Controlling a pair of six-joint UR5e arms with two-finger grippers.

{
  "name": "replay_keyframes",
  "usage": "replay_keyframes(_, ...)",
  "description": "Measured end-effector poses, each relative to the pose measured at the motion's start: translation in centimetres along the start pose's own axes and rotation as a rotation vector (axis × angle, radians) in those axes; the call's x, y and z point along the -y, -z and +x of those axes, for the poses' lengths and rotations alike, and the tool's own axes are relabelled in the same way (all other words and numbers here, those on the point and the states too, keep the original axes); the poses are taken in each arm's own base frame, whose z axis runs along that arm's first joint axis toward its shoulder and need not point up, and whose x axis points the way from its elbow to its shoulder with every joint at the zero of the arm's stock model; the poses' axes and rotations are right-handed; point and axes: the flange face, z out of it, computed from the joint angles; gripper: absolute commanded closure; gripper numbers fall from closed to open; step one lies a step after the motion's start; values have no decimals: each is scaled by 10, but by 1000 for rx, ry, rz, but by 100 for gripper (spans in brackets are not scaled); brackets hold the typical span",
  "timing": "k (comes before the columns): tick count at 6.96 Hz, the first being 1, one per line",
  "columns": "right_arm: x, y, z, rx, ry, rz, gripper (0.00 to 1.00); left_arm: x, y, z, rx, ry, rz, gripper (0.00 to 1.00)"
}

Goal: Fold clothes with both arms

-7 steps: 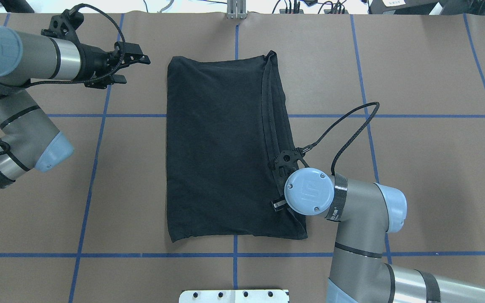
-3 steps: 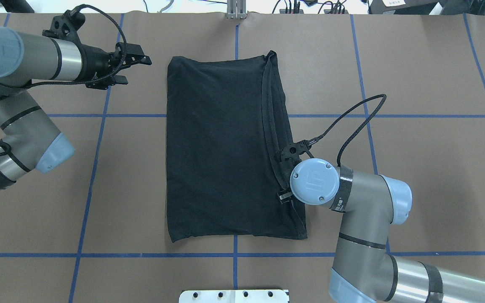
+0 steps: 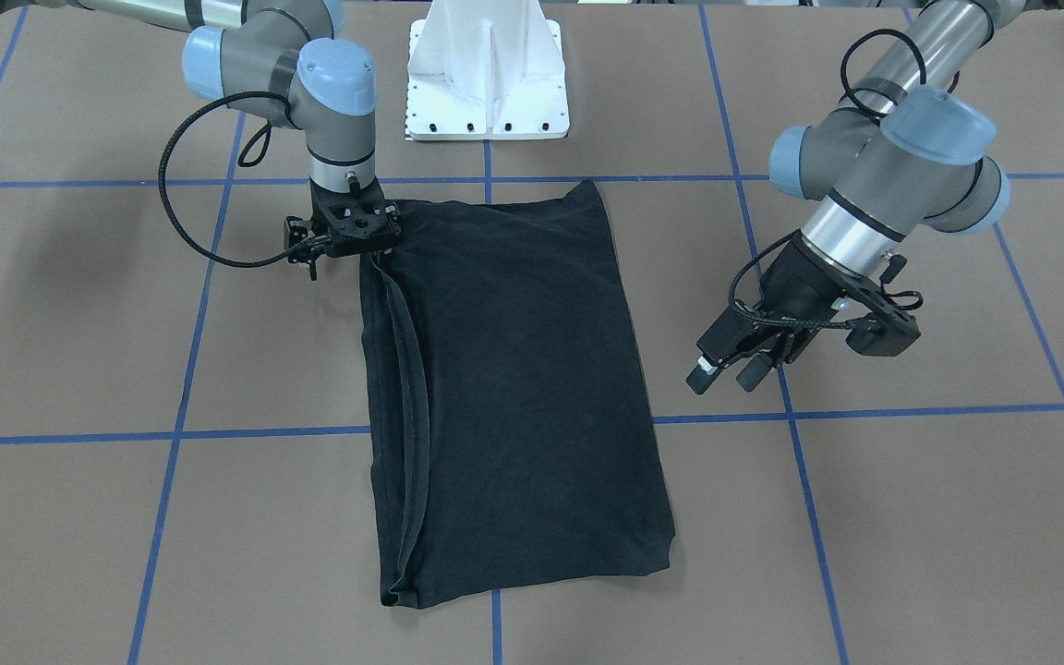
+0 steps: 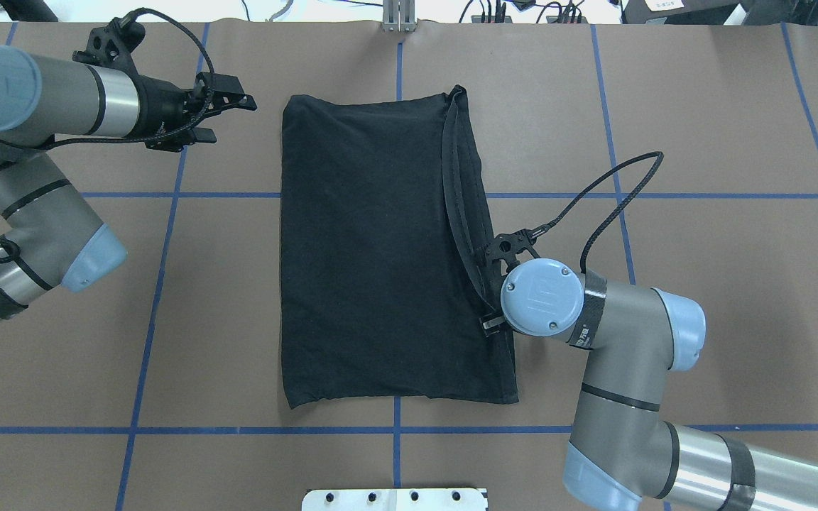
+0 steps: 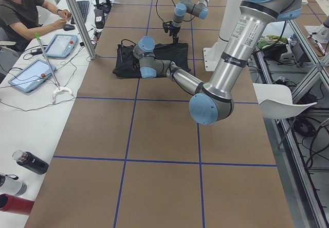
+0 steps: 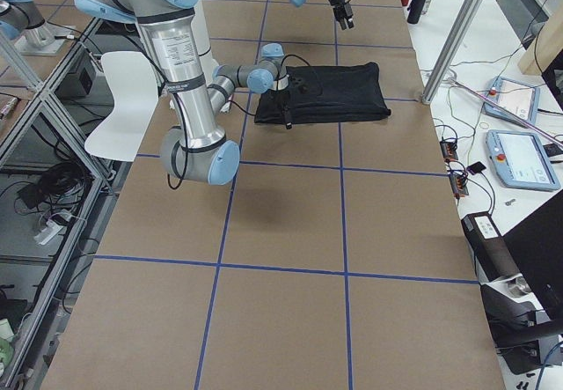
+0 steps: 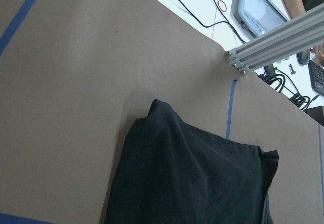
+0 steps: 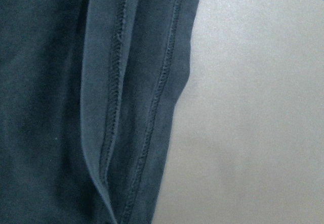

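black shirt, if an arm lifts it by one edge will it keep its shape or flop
Likely floppy: the shirt lies flat with soft wrinkles, so it would probably sag from a grip. The stacked hems are loose layers, so a pinch may catch only some and the fold could open. It looks thin, so probably light.

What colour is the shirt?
The shirt is black, with no pattern showing; the overhead view shows it best.
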Motion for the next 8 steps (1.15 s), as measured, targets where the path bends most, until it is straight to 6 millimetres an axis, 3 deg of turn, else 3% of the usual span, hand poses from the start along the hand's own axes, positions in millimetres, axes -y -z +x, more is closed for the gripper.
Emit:
replay_keyframes(4, 4, -2, 16, -6, -12, -8, 0, 0, 0, 0, -1, 0, 1, 0)
replay_keyframes(6, 16, 14, 24, 35, -37, -13, 0, 0, 0, 1, -1, -1, 0, 0)
replay_keyframes(8, 29, 31, 13, 67, -40, 11, 0, 0, 0, 0, 0, 0, 0, 0)
